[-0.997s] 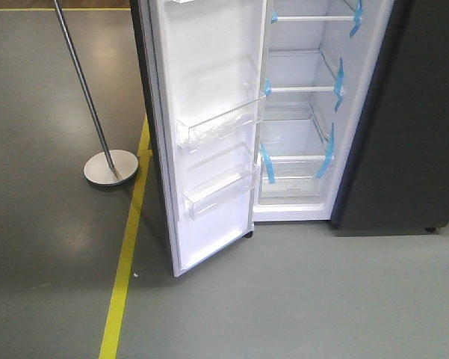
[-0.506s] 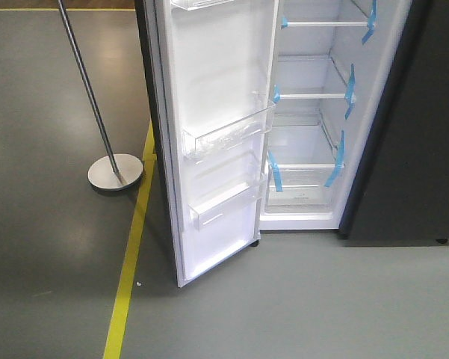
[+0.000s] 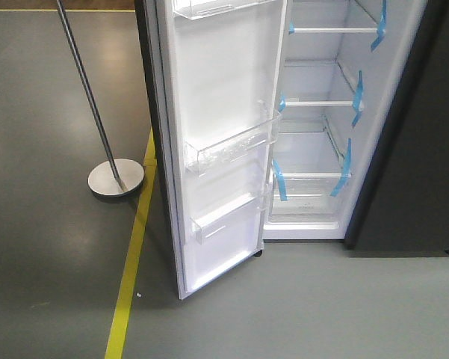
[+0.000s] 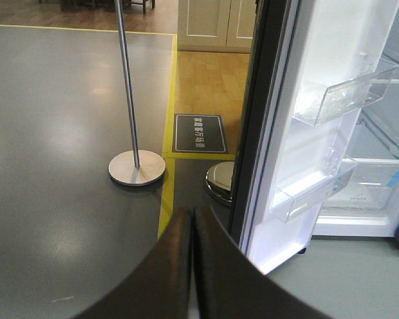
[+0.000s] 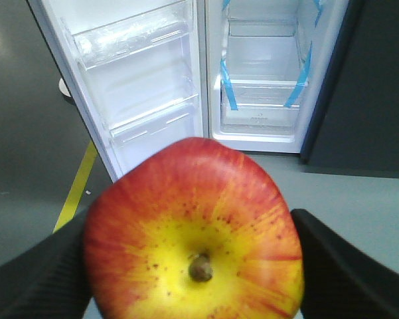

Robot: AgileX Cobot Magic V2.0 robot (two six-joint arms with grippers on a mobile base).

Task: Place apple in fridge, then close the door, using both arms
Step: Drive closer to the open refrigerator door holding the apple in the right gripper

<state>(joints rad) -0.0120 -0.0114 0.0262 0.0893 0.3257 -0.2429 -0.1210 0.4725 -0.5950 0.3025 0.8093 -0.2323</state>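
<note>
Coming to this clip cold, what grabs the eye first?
The red-and-yellow apple fills the right wrist view, gripped between the jaws of the right gripper. Ahead, the fridge stands with its door wide open, white inside, with blue tape strips at the shelf ends. A metal pole on a round base stands left of it.

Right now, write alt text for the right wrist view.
A red and yellow apple, held in the right gripper's dark fingers, fills the foreground. Behind it the fridge stands open, door swung wide, blue tape strips inside.
</note>
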